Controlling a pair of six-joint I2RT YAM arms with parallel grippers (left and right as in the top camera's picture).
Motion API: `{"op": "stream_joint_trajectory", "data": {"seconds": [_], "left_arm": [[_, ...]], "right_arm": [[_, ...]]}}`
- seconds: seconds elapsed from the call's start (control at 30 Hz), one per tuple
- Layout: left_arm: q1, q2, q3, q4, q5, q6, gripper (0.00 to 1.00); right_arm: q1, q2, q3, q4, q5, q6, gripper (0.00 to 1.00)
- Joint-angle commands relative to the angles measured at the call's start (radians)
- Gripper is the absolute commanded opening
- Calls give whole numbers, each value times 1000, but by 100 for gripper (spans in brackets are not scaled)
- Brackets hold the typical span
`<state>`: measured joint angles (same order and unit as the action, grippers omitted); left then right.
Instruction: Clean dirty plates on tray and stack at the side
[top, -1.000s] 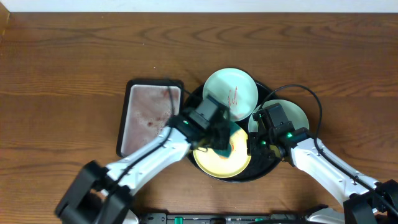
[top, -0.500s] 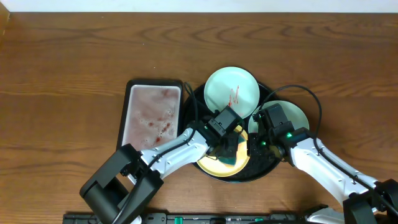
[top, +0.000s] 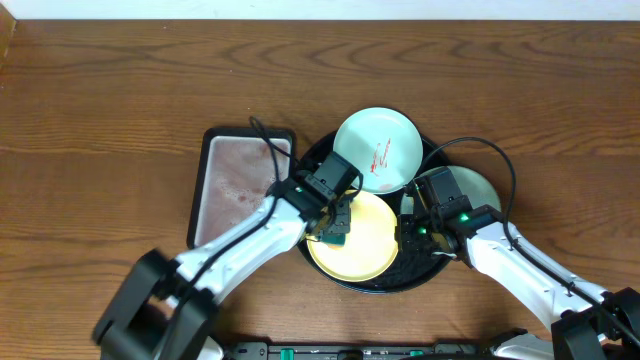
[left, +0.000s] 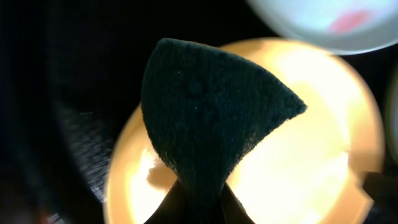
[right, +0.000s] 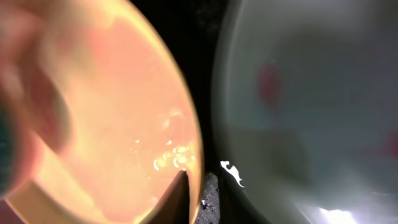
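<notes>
The pale yellow plate (top: 365, 245) lies in the black tray (top: 420, 272). My left gripper (top: 335, 228) is shut on a dark green sponge (left: 211, 118) and presses it on the plate's left part (left: 311, 162). My right gripper (top: 404, 232) is opening at the yellow plate's right rim (right: 124, 112), one finger inside and one outside (right: 200, 186). A mint-green plate (top: 377, 150) with a red smear sits at the tray's back. A second mint-green plate (top: 487, 188) with red spots (right: 311, 112) lies at the right, partly under my right arm.
A small rectangular dark-rimmed pinkish tray (top: 235, 185) with wet streaks lies left of the black tray. Brown wooden table (top: 120, 90) stretches all around. My two arms cross the table's front edge.
My left gripper has swept the sponge from the yellow plate's right-centre to its left side. The right gripper has stayed on the plate's rim.
</notes>
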<state>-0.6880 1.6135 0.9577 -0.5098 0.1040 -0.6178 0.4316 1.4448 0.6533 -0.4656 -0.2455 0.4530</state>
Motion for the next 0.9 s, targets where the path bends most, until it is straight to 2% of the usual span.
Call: {"op": "stream_joint_trajectory", "data": {"seconds": [0.0,0.13,0.3,0.43,0.5,0.57,0.73,0.77,0.87], "left_arm": [[8,-130,-4,-34,-66,72,8],[53,-221,-5,-82,-165,76,8],[180,-239,-5,-88,-175,153,8],[282,-203,-5,-75,-149,207,8],[328,-172,-5,-60,-121,243,8],[369,-135,-5,-46,-103,266,8],[431,-47,-5,-34,-103,266,9],[441,-30,-5,-32,-104,266,14],[456,2,-5,-31,-104,266,17]], "right_arm": [[5,1,-1,-7,8,3,36],[26,3,-2,-18,5,3,38],[80,30,-2,-7,15,3,35],[95,69,-2,6,33,26,20],[91,84,-2,10,32,40,8],[90,85,-2,13,32,40,1],[91,58,1,13,31,26,1],[92,43,1,13,31,20,1],[93,-27,2,13,39,-1,1]]}}
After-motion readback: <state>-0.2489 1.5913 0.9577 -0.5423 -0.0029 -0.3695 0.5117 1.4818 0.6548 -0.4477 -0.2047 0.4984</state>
